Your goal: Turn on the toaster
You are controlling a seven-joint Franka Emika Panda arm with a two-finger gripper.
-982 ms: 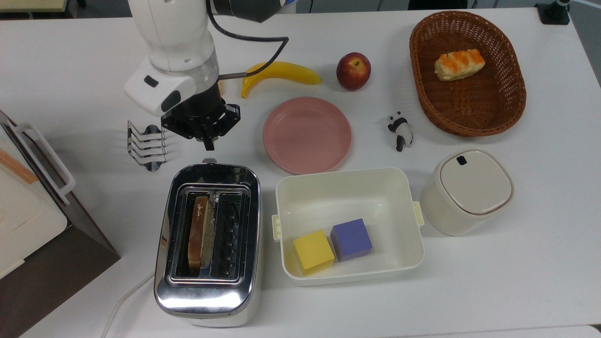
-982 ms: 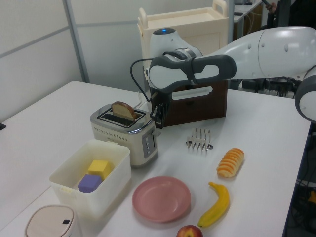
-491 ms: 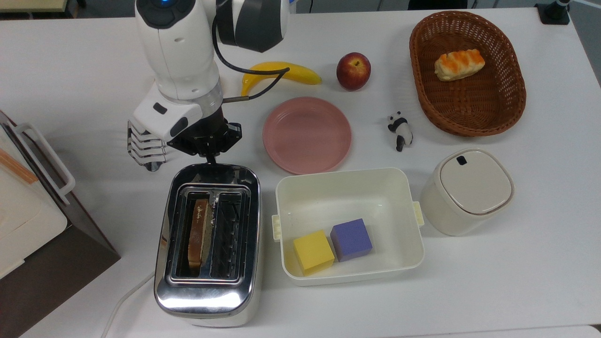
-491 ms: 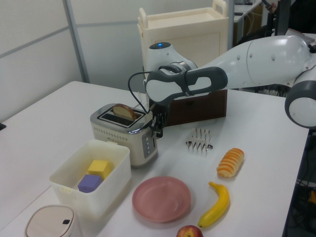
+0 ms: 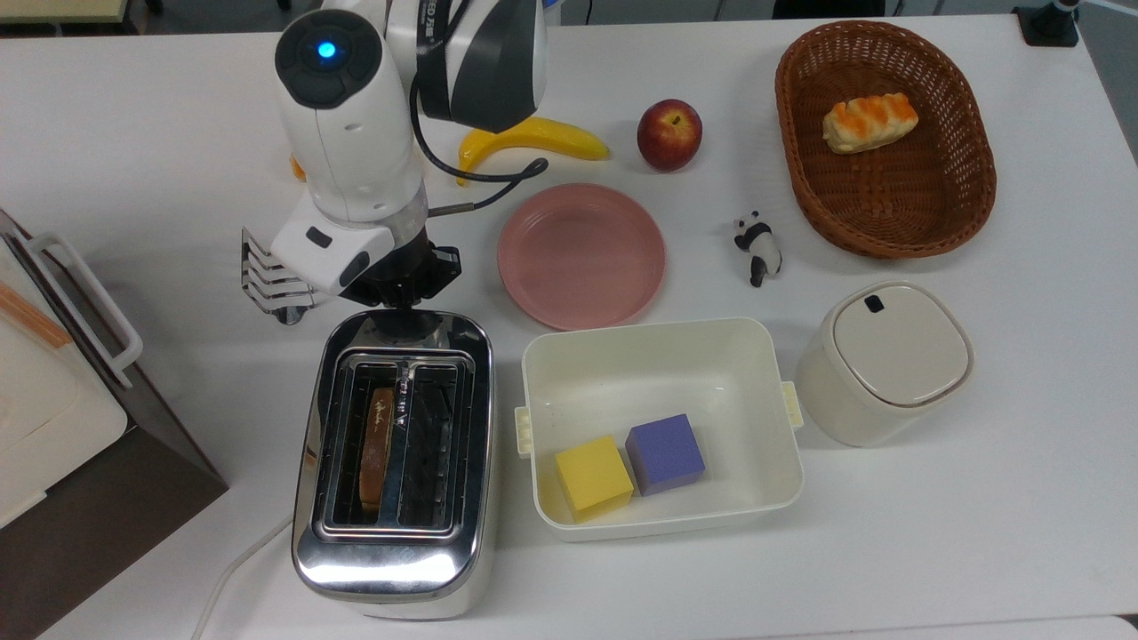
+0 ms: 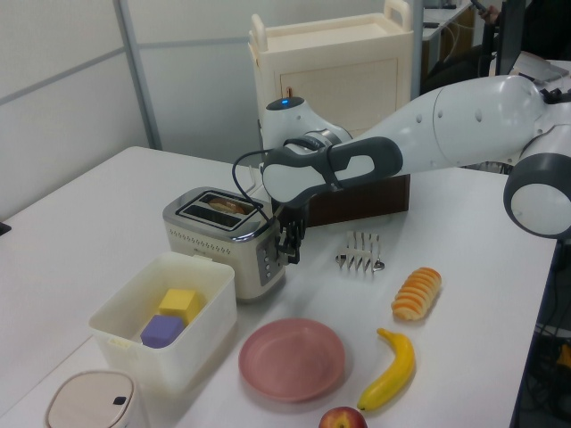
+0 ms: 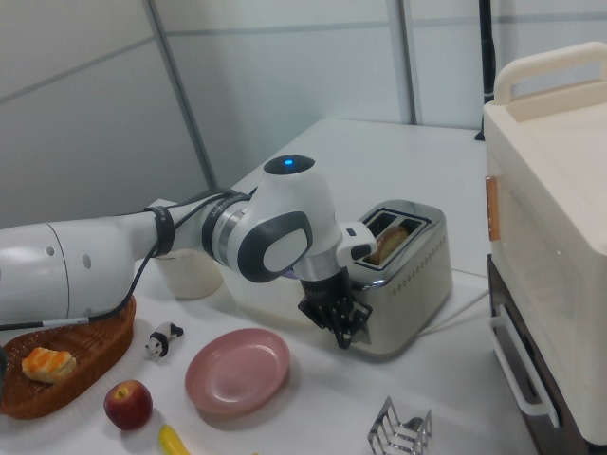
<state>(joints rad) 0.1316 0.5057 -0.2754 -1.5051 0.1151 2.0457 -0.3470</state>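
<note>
So I'm working over a big white table, grey wall panels behind it. A cream-and-brown boxy appliance is sitting at the top view's left edge. The chrome toaster is standing near the front, bread slice sunk low in its slot, next to a cream tub. My claw is hanging right against the toaster's control end; it's together.
</note>
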